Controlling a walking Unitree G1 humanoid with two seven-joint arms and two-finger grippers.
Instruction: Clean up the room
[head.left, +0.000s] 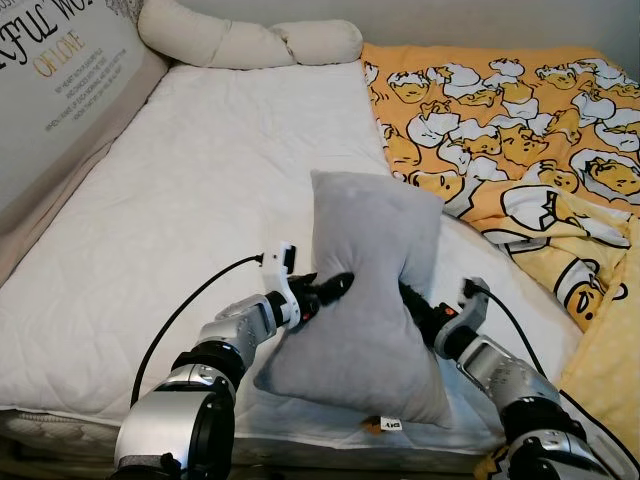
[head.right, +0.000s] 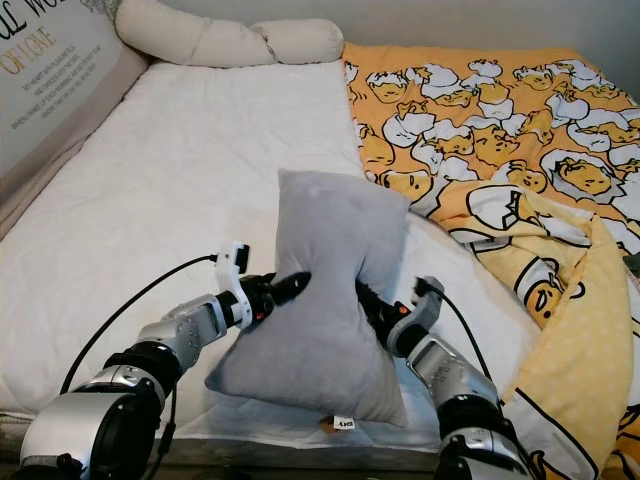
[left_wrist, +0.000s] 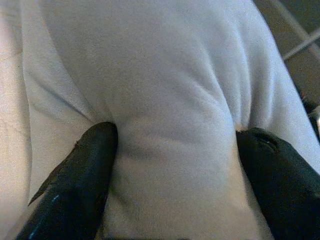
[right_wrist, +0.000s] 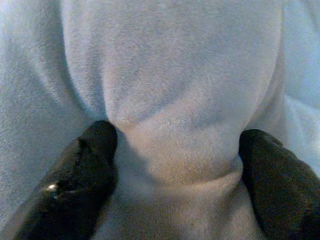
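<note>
A grey pillow (head.left: 368, 300) stands upright above the near edge of the bed, pinched at its waist from both sides. My left gripper (head.left: 332, 287) is shut on its left side, and my right gripper (head.left: 412, 302) is shut on its right side. In the left wrist view the black fingers (left_wrist: 75, 185) press into a fold of the grey pillow (left_wrist: 165, 100). In the right wrist view the black fingers (right_wrist: 80, 175) squeeze a bulge of the same grey pillow (right_wrist: 170, 90).
The white mattress (head.left: 200, 190) stretches ahead. A yellow duck-print blanket (head.left: 520, 130) covers the right side and hangs off the near right corner. A long cream bolster (head.left: 240, 40) lies at the head. A lettered cushion (head.left: 60, 80) leans at the left.
</note>
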